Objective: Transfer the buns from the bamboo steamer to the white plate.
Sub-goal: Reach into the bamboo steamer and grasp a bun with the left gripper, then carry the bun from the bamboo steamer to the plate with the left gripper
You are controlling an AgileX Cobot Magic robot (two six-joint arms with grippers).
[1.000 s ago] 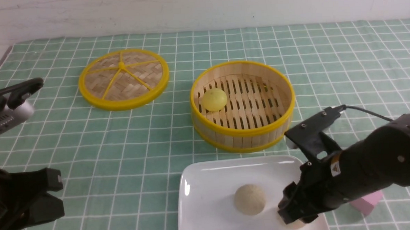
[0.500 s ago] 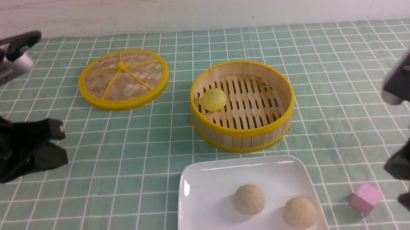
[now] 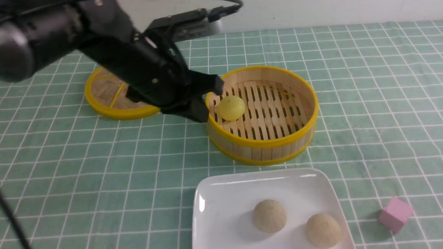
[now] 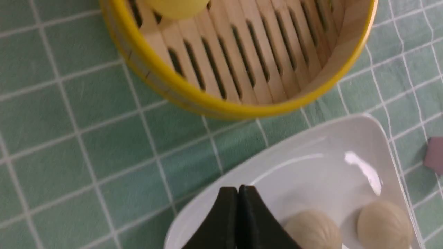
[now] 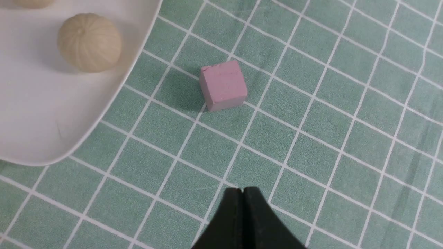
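Observation:
A pale yellow bun (image 3: 231, 108) lies on the slatted floor of the bamboo steamer (image 3: 264, 142), near its left wall. Two beige buns (image 3: 269, 216) (image 3: 323, 230) rest on the white plate (image 3: 224, 199) in front of it. My left gripper (image 3: 207, 100) hovers at the steamer's left rim, just left of the yellow bun. In the left wrist view this gripper (image 4: 238, 188) is shut and empty, with the plate (image 4: 311, 162) behind it. My right gripper (image 5: 243, 189) is shut and empty above the cloth, outside the front view.
A pink cube (image 3: 395, 214) sits on the green checked cloth right of the plate, and it (image 5: 223, 85) lies ahead of the right gripper. The flat woven lid (image 3: 106, 101) with a yellow rim lies at the back left, half hidden by my left arm.
The right gripper let go of a beige bun on the plate, shut and pulled out of the front view. The left arm swung from the left edge to the steamer's rim.

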